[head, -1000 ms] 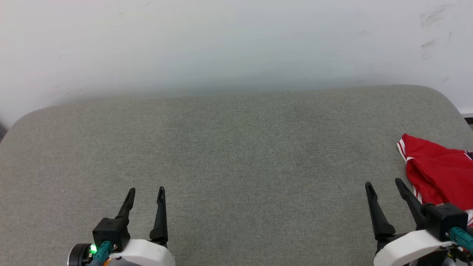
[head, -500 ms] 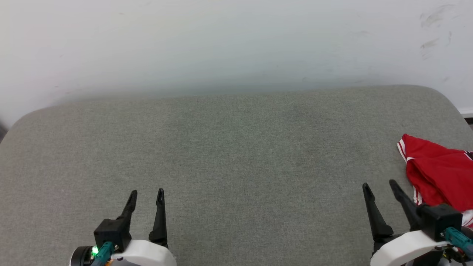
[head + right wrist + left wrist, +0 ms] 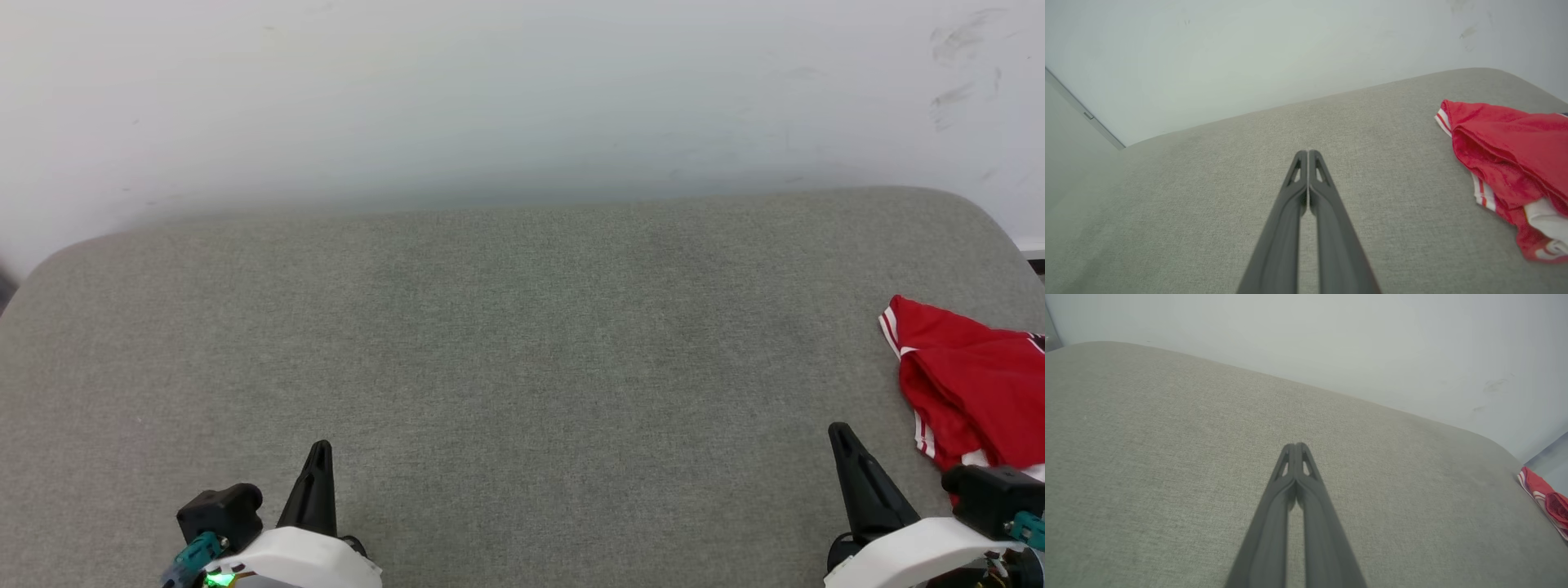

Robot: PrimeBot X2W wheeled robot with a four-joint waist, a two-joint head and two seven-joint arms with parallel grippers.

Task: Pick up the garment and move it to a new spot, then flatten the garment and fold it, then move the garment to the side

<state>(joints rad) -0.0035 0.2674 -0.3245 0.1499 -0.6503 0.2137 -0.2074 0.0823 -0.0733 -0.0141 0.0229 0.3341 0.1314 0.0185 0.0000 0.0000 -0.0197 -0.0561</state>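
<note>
Currently, your left hand (image 3: pixel 317 448) and right hand (image 3: pixel 838 431) are pinched together, empty; the garment (image 3: pixel 971 384) lies crumpled just right of the right hand, every step pending.

Matt grey woven upholstery (slightly coarse) (image 3: pixel 522 343), soft red garment (image 3: pixel 971 384), smooth pale wall (image 3: pixel 490 98)

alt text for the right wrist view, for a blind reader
The right gripper, dark and shut, points across a grey fabric surface toward a white wall. A crumpled red garment with red-and-white trim lies at the view's right, apart from the gripper.
</note>
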